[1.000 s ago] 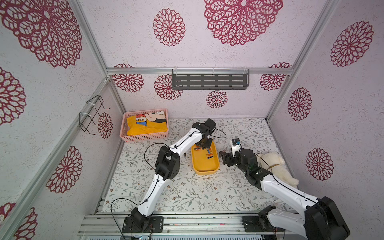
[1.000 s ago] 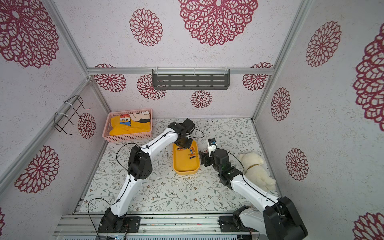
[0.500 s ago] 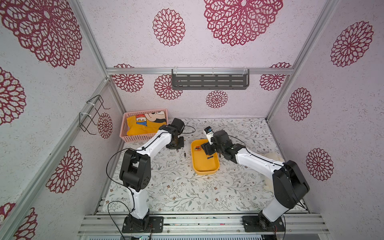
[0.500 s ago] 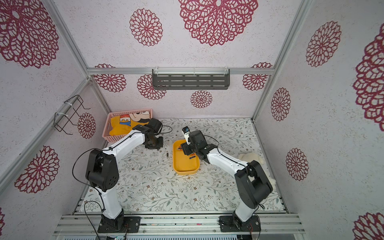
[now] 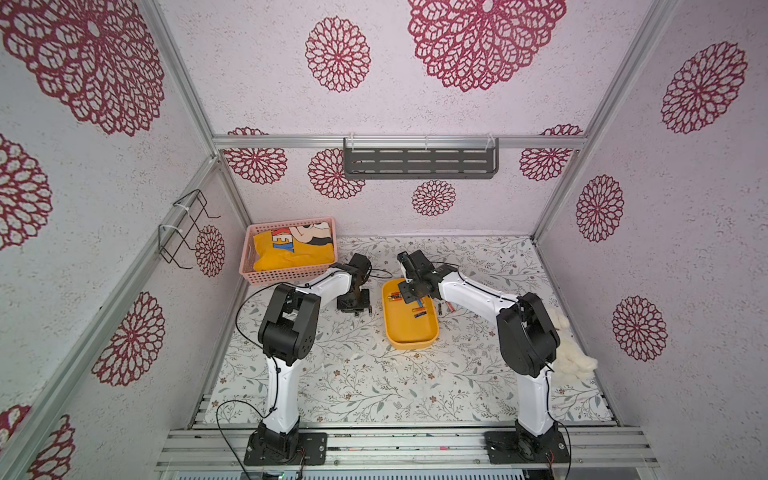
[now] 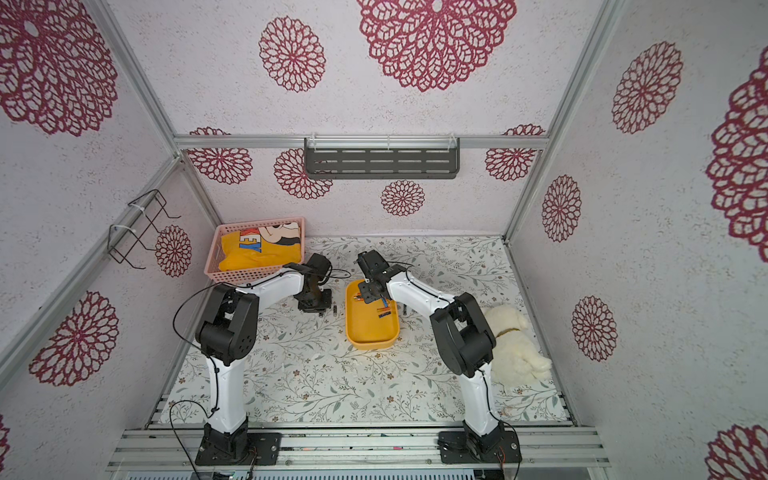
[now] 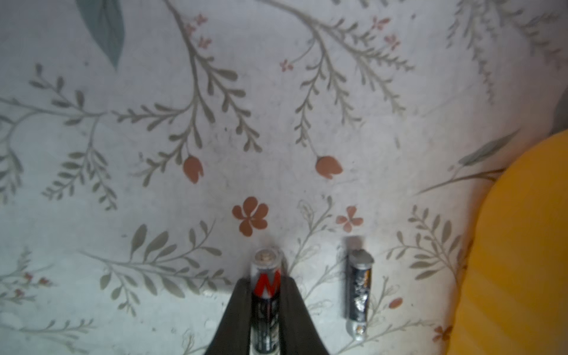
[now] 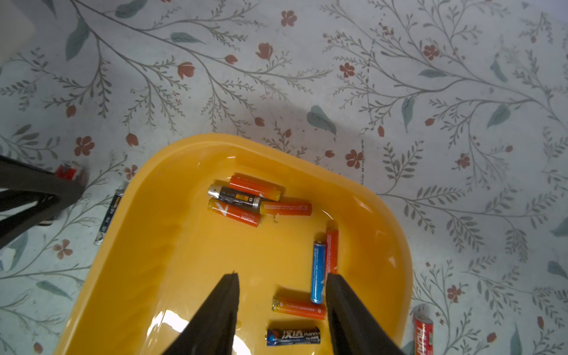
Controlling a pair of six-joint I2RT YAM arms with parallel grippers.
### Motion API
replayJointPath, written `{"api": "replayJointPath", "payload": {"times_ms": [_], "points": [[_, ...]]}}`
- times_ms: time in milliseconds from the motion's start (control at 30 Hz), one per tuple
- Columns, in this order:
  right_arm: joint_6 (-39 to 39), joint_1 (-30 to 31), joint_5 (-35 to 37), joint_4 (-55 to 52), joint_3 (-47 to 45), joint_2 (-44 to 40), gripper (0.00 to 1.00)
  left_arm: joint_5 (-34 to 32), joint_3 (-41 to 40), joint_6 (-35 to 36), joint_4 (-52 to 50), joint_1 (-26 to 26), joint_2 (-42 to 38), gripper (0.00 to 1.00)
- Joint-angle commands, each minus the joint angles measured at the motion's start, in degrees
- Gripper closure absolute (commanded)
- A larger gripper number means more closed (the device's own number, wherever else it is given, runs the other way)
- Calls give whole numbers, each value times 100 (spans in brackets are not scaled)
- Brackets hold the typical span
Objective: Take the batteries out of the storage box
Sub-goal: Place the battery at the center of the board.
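Eight batteries [image 8: 285,208] lie in the yellow box [image 8: 147,246]; beside it the left claw [image 7: 266,281] grips a black one [image 7: 265,319] low over the mat [image 7: 276,123], ready to drop, while the right claw [image 8: 282,275], spread, should pinch an orange one [image 8: 299,307].

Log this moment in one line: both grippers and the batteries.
left gripper: shut on black battery, beside storage box | right gripper: fingers open over storage box | eight batteries inside

Pale walls [image 5: 249,91] with crimson rosettes [image 5: 337,54], grey slotted shelf [image 5: 419,163], floral-print floor [image 5: 353,374]
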Motion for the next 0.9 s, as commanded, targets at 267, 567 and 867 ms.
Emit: {"api": "replayJointPath", "payload": {"times_ms": [267,567,867], "points": [[867,54,478,-1004,594,290,51,-190,113,116,-1,20,195,83],[1061,54,483,-1034,701,582,53,-161,54,81,-109,-2,-83,64],[1200,20,561,-1042,831,971,55,-245,86,81,-417,-76,-856,58]]}}
